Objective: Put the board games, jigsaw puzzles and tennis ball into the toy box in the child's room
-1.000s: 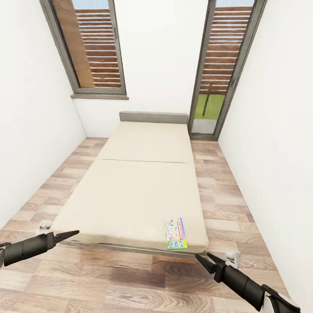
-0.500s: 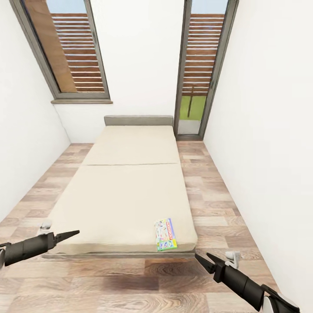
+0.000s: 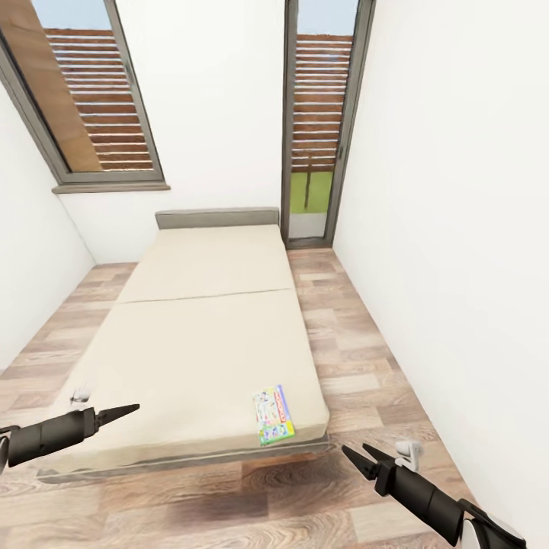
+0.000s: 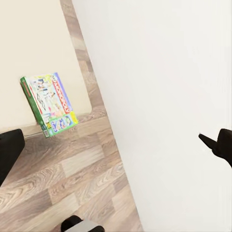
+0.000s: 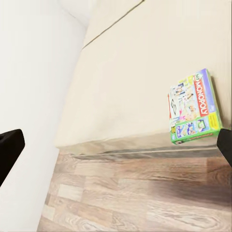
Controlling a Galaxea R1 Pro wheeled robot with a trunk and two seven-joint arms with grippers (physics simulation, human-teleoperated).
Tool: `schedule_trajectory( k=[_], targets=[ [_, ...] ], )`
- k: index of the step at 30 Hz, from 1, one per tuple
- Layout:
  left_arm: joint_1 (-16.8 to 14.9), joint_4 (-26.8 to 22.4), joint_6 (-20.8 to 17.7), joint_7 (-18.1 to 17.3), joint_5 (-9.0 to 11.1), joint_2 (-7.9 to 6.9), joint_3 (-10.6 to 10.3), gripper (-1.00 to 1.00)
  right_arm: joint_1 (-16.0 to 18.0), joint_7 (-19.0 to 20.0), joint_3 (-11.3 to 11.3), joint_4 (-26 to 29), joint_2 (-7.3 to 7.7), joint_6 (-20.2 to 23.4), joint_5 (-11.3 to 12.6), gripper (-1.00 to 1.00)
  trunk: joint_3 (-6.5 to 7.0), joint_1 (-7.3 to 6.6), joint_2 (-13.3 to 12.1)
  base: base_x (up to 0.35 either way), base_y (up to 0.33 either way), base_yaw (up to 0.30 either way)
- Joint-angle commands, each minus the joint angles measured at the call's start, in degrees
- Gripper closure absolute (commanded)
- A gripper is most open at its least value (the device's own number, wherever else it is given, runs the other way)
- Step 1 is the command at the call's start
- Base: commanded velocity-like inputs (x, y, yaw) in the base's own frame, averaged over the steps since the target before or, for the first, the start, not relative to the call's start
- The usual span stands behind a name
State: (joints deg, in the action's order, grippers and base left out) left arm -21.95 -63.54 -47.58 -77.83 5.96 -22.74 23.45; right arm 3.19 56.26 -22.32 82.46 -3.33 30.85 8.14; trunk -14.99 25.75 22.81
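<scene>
Both arms reach forward low over the wood floor [image 3: 358, 358], short of the bed [image 3: 198, 343]. The left gripper [image 3: 122, 412] has its jaws wide apart; the right gripper [image 3: 360, 455] has its jaws apart, empty. One board game [image 3: 273, 414] lies flat near the mattress's foot corner, its small print blurred

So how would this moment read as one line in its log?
phase: at bed | board game near foot corner | left gripper open | right gripper open, empty
</scene>
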Motion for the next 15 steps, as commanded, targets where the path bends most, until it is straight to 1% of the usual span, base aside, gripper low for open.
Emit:
schedule_trajectory(
  k=[1,8,15],
  targets=[
    [-0.02,0.0,-0.58,-0.13,0.12,-0.02,0.02,-1.0,0.06,0.16,-0.13,0.01,-0.05,0.44,0.21,-1.0,-0.03,0.03,0.1,0.0,0.081,-0.22],
    [-0.02,0.0,-0.58,-0.17,0.17,-0.02,0.02,-1.0,0.06,0.16,-0.14,0.04,-0.11,0.47,0.21,-1.0,0.43,0.03,0.1,0.0,0.066,-0.21],
    [-0.02,0.0,-0.58,-0.14,0.19,-0.02,0.02,-1.0,0.06,-0.01,-0.17,0.02,-0.14,0.44,0.16,-1.0,0.6,0.03,0.1,0.0,0.014,-0.063]
  ],
)
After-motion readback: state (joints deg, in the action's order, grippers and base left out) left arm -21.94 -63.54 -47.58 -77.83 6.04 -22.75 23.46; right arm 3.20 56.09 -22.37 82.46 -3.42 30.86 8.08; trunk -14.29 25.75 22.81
